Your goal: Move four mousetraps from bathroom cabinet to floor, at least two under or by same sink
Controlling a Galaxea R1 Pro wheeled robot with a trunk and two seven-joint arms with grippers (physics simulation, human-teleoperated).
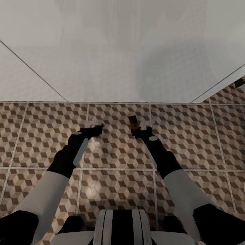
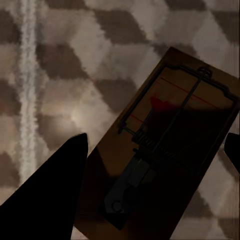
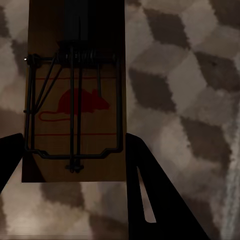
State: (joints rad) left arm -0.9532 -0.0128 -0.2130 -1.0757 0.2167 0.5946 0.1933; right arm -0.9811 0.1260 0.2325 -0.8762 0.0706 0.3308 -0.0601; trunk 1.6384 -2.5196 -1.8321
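White front of a fixture [image 1: 122,51] fills the upper head view; I take it for the base of the sink unit, but cannot confirm. Below it lies the bathroom floor [image 1: 190,136], cube-patterned tiles with pale grout. Both arms reach forward and down over the tile row just beside that white front. Left gripper [image 1: 96,124]: left wrist view shows a mousetrap [image 2: 170,150] lying between the two dark fingers [image 2: 50,195], tilted across them, floor close behind it; grasped, as far as I can judge, though contact at the far finger is cut off by the frame edge. Right gripper [image 1: 142,126]: second mousetrap [image 3: 75,95], red mouse print and wire bar visible, sits between its fingers [image 3: 155,200] and sticks out past them; appears clenched on the board. Judged step: setting two traps down on the floor. Next move calls for lowering until each board lies flat on tile, then opening the fingers and lifting straight away so neither trap is dragged.
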